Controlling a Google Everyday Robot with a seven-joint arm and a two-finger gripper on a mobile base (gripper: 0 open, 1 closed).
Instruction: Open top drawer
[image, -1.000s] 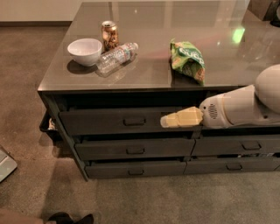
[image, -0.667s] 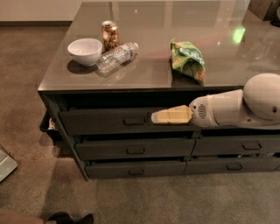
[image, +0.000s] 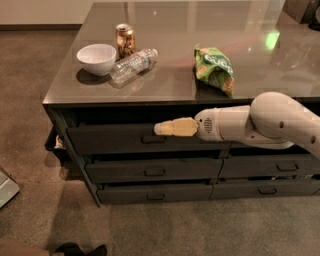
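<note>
Cream gripper (image: 159, 129) has slid left to just above the handle (image: 153, 140) of the top drawer (image: 107, 139), jaws wide open.

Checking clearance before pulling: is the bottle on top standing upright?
No, the bottle lies on its side beside the bowl, while the gripper is at the top drawer front.

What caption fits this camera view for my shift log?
Tool hovering just above the loop handle of the top drawer; bowl, can, bottle and snack bag on the countertop.
</note>
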